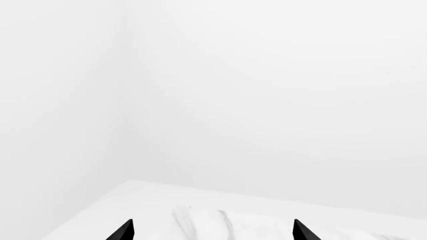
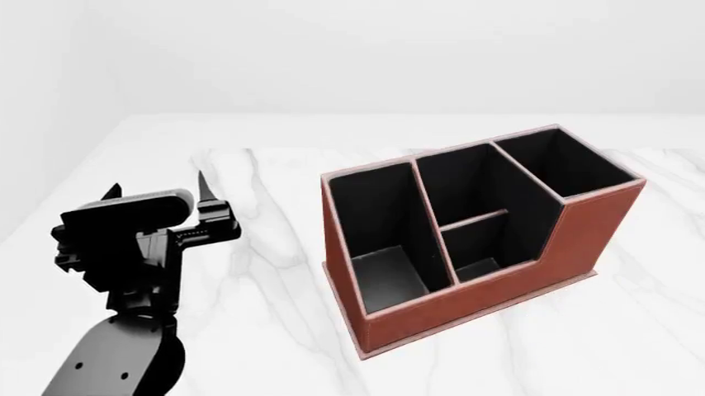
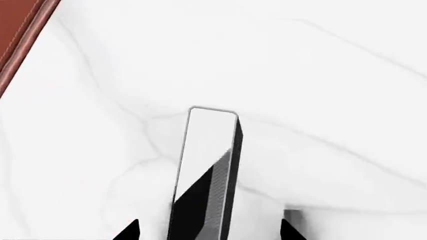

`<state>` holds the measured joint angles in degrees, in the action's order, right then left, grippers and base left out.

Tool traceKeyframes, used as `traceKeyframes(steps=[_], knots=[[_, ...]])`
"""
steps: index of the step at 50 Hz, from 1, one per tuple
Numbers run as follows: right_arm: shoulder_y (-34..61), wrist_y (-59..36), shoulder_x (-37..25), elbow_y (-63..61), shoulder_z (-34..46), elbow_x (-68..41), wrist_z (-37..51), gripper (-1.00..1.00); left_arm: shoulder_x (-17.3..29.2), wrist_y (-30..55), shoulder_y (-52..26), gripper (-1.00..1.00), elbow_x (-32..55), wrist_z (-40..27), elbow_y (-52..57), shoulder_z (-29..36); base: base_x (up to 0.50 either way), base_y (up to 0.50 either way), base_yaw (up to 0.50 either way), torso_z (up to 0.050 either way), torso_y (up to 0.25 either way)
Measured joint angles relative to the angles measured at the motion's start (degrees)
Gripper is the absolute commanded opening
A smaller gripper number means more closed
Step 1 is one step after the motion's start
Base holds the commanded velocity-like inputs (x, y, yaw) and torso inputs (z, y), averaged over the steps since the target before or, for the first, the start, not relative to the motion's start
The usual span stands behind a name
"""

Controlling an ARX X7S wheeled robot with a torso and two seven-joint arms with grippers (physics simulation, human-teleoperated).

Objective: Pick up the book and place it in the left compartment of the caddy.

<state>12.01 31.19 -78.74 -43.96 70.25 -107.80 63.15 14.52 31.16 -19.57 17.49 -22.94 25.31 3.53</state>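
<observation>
Head view: the caddy (image 2: 484, 239) sits on the white marbled worktop (image 2: 264, 330), right of centre, turned at an angle to me. Reddish-brown outside, black inside, stepped front wall. The left compartment (image 2: 375, 235) is the long slot at the low-walled end, nearest my left arm; I see only its black lining inside. Two small divided slots sit in the middle, and the tall-walled slot is at the far right end.

My left tool (image 2: 154, 191) is up over the left part of the worktop, well apart from the caddy. From the head camera I make out two dark fingertips (image 2: 205, 188) with a gap between them. The left wrist view agrees: two black tips (image 1: 121, 231) far apart at the frame edge, nothing between them, only the worktop corner and the blank wall beyond. I read that tool as wide and holding nothing.

The right arm does not show in the head view. In the right wrist view the book (image 3: 205, 175) lies on the worktop between the right tool's (image 3: 210, 231) two black tips, seen edge-on: pale face, dark cover along one side. The tips stand clear of it on both sides, so this tool is wide too, with no hold on the book. A strip of the caddy's brown wall (image 3: 20, 35) shows at the frame corner, apart from the book.
</observation>
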Motion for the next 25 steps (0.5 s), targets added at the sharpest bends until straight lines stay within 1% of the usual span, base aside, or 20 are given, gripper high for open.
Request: traceKeyframes(steps=[19, 20, 25], knots=[[-1.18, -0.73, 2.87, 3.6, 0.95, -1.34, -3.78, 1.0, 0.33, -0.33, 0.26, 1.0, 0.28, -0.35, 0.09, 0.27, 0.0, 0.0, 0.0, 0.0, 0.0], [-1.13, -0.86, 2.99, 3.73, 0.94, -1.41, -3.88, -1.0, 0.34, -0.34, 0.28, 1.0, 0.31, -0.36, 0.11, 0.29, 0.0, 0.0, 0.0, 0.0, 0.0], [-0.7, -1.82, 3.58, 4.24, 0.91, -1.72, -3.94, -1.0, 0.43, -0.46, 0.37, 1.0, 0.4, -0.42, 0.12, 0.37, 0.0, 0.0, 0.0, 0.0, 0.0]])
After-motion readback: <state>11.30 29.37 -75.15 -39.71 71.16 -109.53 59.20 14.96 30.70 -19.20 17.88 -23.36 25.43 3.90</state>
